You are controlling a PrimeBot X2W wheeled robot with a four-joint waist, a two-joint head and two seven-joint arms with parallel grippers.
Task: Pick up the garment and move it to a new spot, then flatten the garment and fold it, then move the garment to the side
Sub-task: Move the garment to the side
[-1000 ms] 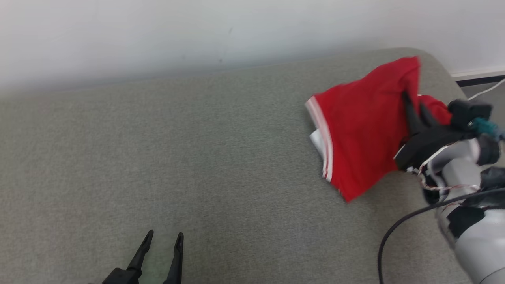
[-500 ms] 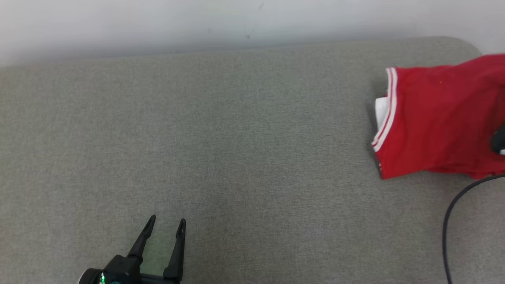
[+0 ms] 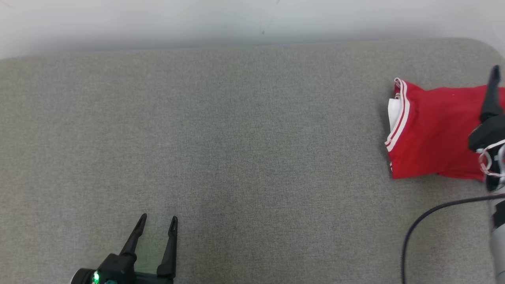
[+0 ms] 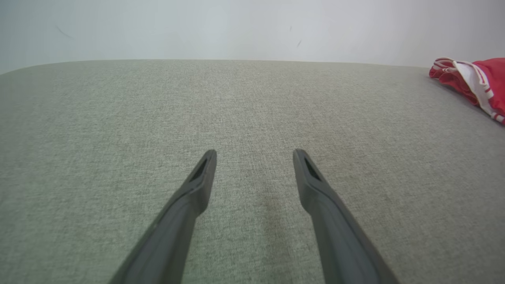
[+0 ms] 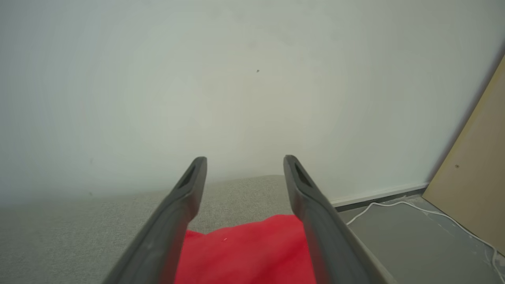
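1. Grey cushioned surface (image 3: 236, 138) runs along a pale wall (image 3: 158, 23). The garment (image 3: 434, 134) lies folded on it, just beneath the right gripper (image 5: 242, 161) and well off to the right of the left gripper (image 3: 158, 217).
2. Both grippers stand spread, pinching nothing.
3. Likely best: lift the right gripper straight up, so no fingertip snags the fold.
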